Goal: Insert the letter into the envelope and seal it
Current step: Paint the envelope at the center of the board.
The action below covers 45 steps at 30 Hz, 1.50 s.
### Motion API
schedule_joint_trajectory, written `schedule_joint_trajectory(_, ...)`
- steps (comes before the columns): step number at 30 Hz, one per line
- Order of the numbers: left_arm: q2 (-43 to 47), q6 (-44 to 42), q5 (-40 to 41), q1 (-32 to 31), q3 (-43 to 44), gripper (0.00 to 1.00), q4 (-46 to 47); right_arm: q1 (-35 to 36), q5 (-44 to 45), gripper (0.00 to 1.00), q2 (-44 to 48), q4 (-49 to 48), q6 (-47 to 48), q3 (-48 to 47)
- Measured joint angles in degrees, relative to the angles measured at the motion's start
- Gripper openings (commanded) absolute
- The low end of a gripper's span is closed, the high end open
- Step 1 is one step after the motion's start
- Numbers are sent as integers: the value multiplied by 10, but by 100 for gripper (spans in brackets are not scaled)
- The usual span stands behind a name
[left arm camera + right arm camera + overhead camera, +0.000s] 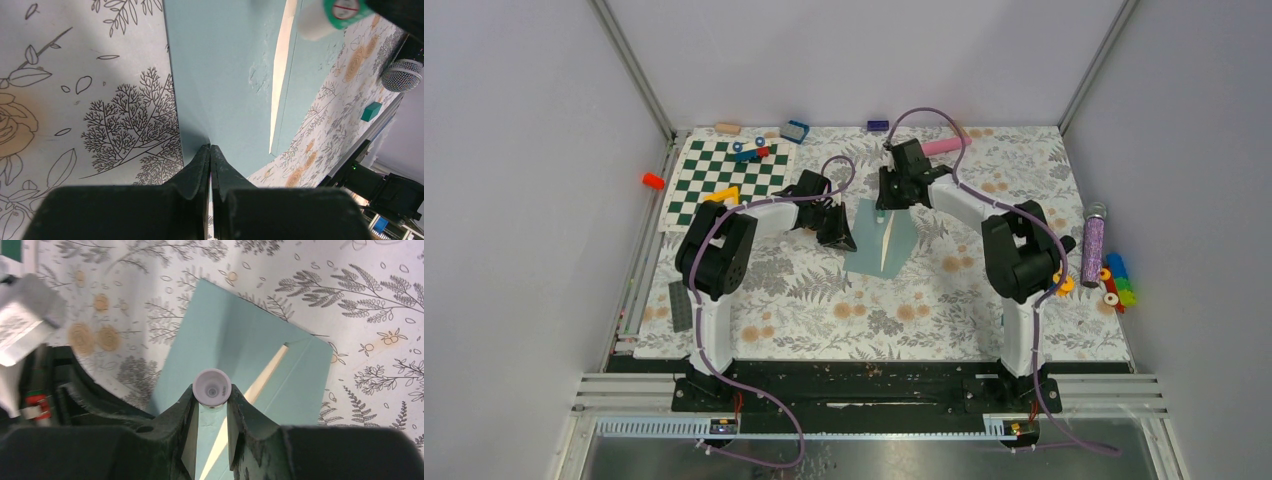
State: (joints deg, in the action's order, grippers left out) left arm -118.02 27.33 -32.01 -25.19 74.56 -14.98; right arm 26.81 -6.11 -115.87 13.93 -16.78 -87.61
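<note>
The grey-teal envelope [879, 235] [225, 75] [240, 340] lies flat on the floral mat in the middle of the table. The cream letter [890, 245] [278, 75] [267, 372] shows only as a thin strip in the envelope's slit; the rest is hidden inside. My left gripper [848, 243] [210, 148] is shut, its tips resting on the envelope near its left edge. My right gripper [883, 207] [212, 392] hangs over the envelope's far end, shut on a white glue stick [212, 386] [325, 17] that points down at the paper.
A green-and-white chequered board [724, 175] with small bricks lies at the back left, with an orange piece [654, 181] beside it. A pink cylinder [944, 146] is behind the right arm. A purple glitter tube [1092, 243] and coloured pieces [1117, 282] sit at right. A dark plate [680, 305] lies at front left.
</note>
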Motion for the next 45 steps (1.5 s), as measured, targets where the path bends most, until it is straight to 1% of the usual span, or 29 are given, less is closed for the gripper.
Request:
schedule_joint_trajectory(8,0,0,0,0,0,0,0,-10,12,0,-26,41,0,-13)
schedule_joint_trajectory(22,0,0,0,0,0,0,0,-11,12,0,-44,43,0,-16)
schedule_joint_trajectory(30,0,0,0,0,0,0,0,-11,11,0,-58,47,0,-35)
schedule_joint_trajectory(45,0,0,0,0,0,0,0,-9,9,0,-59,50,0,-37)
